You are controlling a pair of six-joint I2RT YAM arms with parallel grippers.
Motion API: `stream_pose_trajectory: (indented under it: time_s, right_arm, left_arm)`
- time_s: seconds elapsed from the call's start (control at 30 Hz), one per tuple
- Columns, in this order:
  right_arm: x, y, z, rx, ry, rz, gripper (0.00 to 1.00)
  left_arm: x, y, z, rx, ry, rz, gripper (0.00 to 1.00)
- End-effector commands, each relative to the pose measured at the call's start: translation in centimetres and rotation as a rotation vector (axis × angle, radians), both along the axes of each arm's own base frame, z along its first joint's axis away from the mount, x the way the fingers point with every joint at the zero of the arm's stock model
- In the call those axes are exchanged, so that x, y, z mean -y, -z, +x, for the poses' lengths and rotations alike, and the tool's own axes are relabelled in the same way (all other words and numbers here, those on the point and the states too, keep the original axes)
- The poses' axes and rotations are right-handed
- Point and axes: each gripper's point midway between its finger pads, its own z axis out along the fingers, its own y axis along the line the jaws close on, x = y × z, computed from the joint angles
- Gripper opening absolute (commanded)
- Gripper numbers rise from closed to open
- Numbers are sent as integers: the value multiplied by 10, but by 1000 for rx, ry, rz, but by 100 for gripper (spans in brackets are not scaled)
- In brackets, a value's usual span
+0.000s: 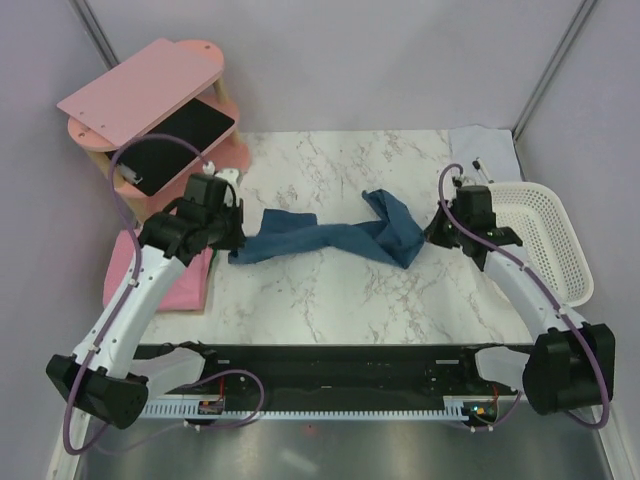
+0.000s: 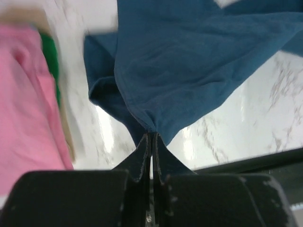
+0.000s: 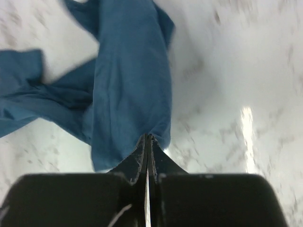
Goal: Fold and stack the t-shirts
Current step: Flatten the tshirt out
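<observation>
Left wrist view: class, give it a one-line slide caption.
Closed fingers pinch the teal-blue t-shirt over the marble table, pink t-shirt alongside.

Table: stretched t-shirt at centre, running 9 to 3 o'clock. One end is pinched in the left gripper, the other in the right gripper. Second t-shirt at 9 o'clock, on the table's left edge. Shelf at 10 o'clock, tablet on its lower tier. Basket at 3 o'clock, at the right edge. Cloth at 1 o'clock, behind the basket, pen on it.
</observation>
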Motion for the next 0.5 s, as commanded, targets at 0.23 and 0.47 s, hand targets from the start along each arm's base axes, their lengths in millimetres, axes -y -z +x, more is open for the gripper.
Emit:
stream_pose_trajectory:
  time_s: [0.23, 0.47]
  right_arm:
    - [27, 36, -100, -150, 173, 16, 9]
    - [18, 10, -73, -34, 42, -26, 82]
  left_arm:
    - [-27, 87, -136, -406, -181, -64, 2]
    - [-26, 78, -146, -362, -158, -109, 100]
